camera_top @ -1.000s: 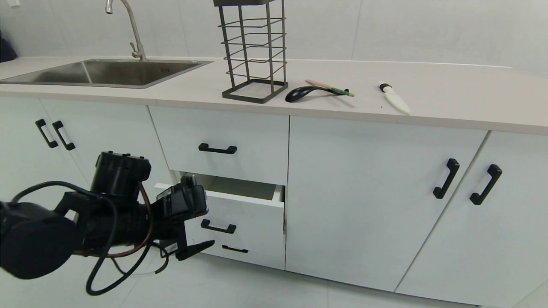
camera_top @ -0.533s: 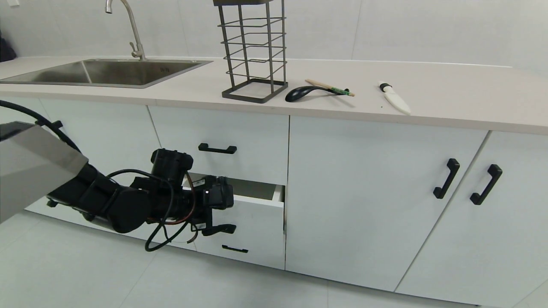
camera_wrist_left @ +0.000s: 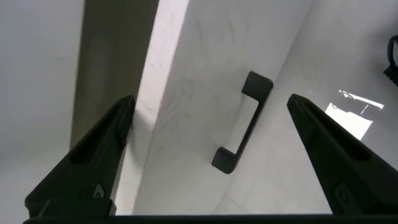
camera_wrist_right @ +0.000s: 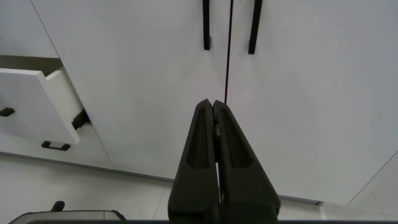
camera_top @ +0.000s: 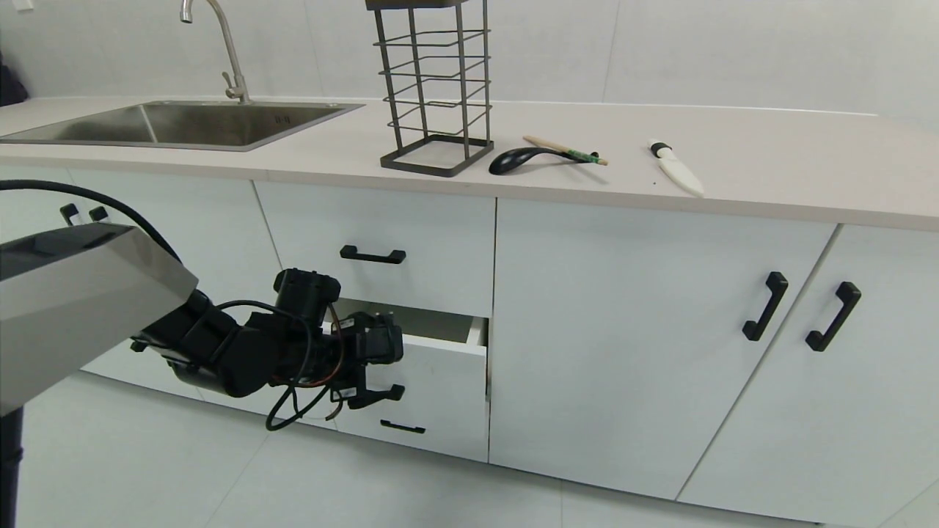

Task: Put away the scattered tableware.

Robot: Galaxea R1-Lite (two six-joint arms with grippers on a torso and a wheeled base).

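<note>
A black spoon (camera_top: 522, 158), a pair of chopsticks (camera_top: 565, 149) and a white knife with a black band (camera_top: 676, 169) lie on the countertop (camera_top: 770, 161). Below, the middle drawer (camera_top: 440, 381) stands partly pulled out. My left gripper (camera_top: 378, 375) is open at that drawer's front, its fingers on either side of the black handle (camera_wrist_left: 242, 121). In the left wrist view the left gripper (camera_wrist_left: 211, 106) straddles the handle without touching it. My right gripper (camera_wrist_right: 213, 104) is shut on nothing and faces two cabinet doors.
A tall black wire rack (camera_top: 436, 88) stands on the counter left of the spoon. A steel sink (camera_top: 183, 123) with a tap (camera_top: 220, 44) is at the far left. A closed drawer (camera_top: 374, 246) sits above the open one. Door handles (camera_top: 763, 306) project at the right.
My left arm has swung forward and to the right, and down to the drawer front. The gripper now sits at the drawer handle.
</note>
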